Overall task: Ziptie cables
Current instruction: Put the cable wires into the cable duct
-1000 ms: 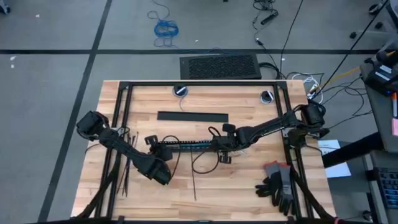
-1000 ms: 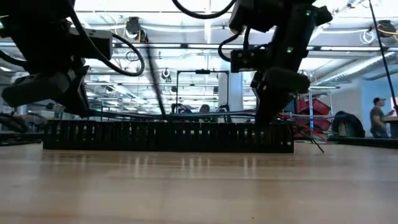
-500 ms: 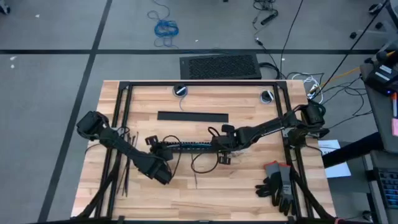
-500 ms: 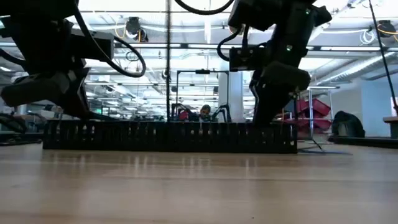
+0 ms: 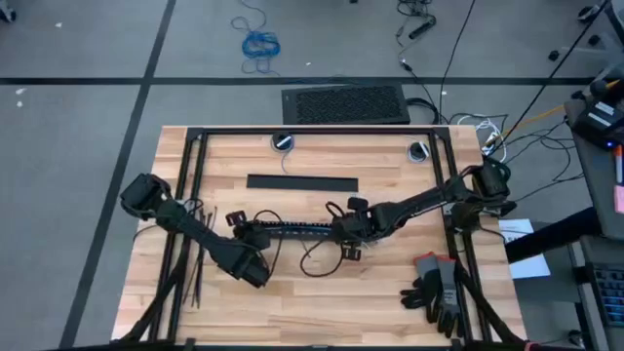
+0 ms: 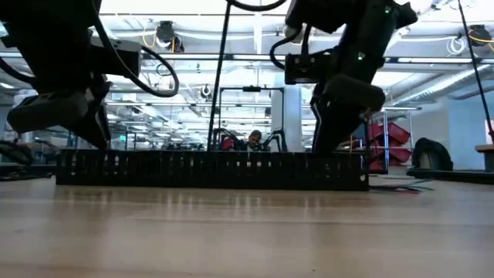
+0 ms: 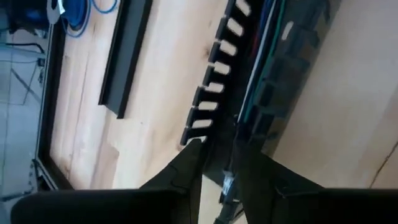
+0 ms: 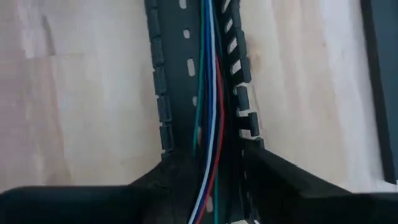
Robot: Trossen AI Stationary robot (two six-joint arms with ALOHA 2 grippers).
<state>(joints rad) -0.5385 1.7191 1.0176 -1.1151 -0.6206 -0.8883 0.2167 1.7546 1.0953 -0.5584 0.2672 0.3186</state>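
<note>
Both arms low over the middle of the table [image 5: 322,302], one at each end of a slotted black duct [image 5: 292,230] lying crosswise.

Cables [image 8: 210,118] run lengthwise inside the duct: blue, green, white and red strands side by side in the right wrist view; green and dark strands show in the left wrist view [image 7: 261,62].

Left pincer [image 5: 250,234] at the duct's left end. Its two fingers [image 7: 186,168] straddle that end, with a dark cable end between them. Whether they clamp it, I cannot tell.

Right pincer [image 5: 343,231] at the duct's right end. Fingers [image 8: 273,174] spread to either side of the channel, cables passing between them. Grip likewise not clear.

From table height the duct [image 6: 208,170] stands as a long toothed wall, an arm above each end. A thin dark strand [image 6: 219,85] rises steeply from behind it.

Zipties [image 5: 198,263]: thin dark strips lying near the left edge of the table, beside the left arm, apart from the duct.

Flat black bar [image 5: 302,182] lies parallel to the duct, farther back. Grey gloves [image 5: 436,288] at the front right corner. A black loop of the right arm's own cable [image 5: 317,258] hangs from its wrist above the table.
</note>
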